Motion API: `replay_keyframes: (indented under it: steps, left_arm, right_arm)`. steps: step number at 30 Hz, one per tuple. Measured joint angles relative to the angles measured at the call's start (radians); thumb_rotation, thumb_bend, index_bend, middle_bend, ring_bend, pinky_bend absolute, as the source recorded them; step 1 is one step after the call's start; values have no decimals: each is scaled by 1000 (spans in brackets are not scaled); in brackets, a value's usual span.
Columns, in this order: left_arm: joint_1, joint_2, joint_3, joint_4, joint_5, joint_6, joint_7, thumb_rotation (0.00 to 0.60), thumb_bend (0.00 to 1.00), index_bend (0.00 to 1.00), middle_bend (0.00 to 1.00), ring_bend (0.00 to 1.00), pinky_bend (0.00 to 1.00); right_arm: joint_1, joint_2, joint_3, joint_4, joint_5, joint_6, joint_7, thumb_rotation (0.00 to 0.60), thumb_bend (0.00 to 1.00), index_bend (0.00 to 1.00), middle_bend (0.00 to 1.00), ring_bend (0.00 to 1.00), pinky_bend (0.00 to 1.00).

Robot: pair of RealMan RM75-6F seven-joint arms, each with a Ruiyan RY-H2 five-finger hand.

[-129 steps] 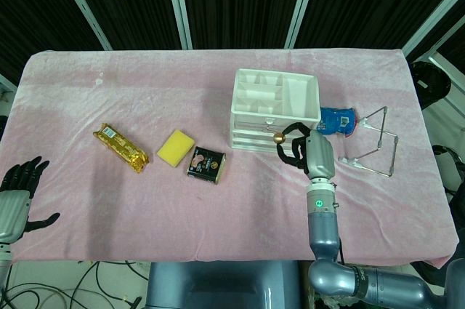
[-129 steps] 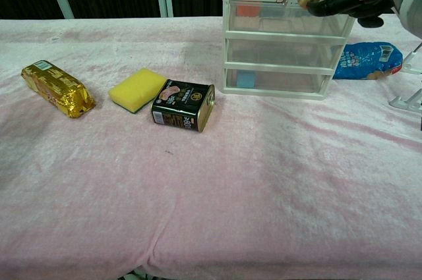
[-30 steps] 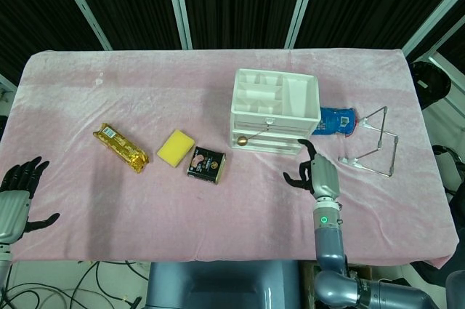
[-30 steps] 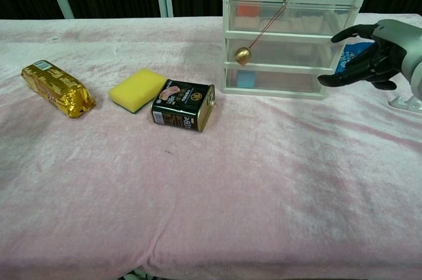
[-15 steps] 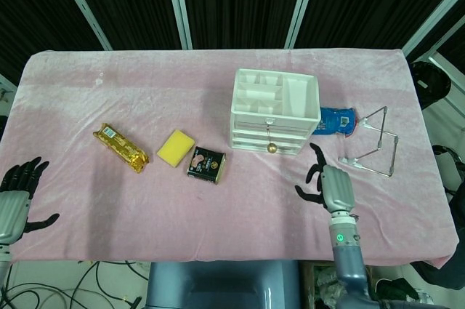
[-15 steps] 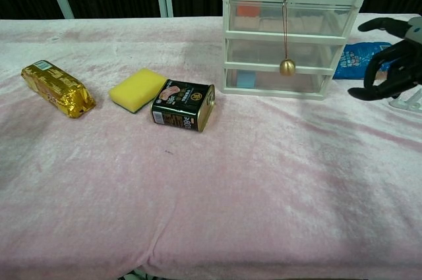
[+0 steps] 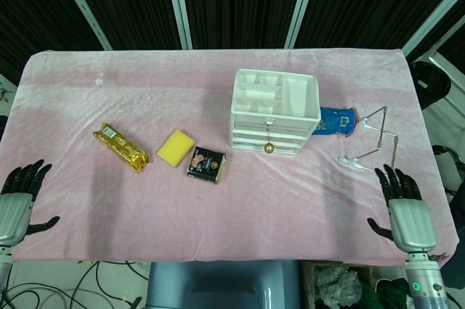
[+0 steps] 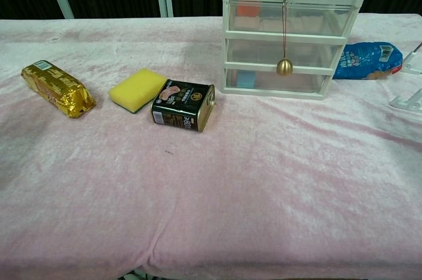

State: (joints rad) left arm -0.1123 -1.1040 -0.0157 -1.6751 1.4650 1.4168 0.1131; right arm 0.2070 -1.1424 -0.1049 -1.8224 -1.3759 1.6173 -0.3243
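1. The left hand point(image 7: 16, 203) sits at the near left corner of the pink surface point(image 7: 145, 83). Its fingers are spread apart and it holds nothing.
2. The right hand point(image 7: 407, 211) sits at the near right edge, just in front of the wire stand point(image 7: 372, 143). Its fingers are spread too, and it holds nothing.
3. Both hands are far from the things in the middle, so nothing is being touched.
4. A white drawer box point(image 8: 291, 29) stands near the back. A small gold ball point(image 8: 284, 66) hangs on a string from a hook on its front, straight down.
5. A blue packet point(image 8: 368, 60) lies just beside the box on the right.
6. A gold snack bar point(image 8: 58, 87), a yellow sponge point(image 8: 137, 89) and a dark tin point(image 8: 184, 105) lie in a row; the sponge and tin look like they touch.
7. The chest view shows no hands. The things inside the drawers are too blurry to name.
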Motion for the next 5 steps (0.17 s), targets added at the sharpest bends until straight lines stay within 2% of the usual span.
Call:
replay_keyframes:
  steps: [5]
  left_arm:
    - [0,-1,1,1,2,0,8,600,0,0,0,0,0]
  right_arm:
    - [-69,39,-33,74,-59,56,73,600,112,0,0,0,78]
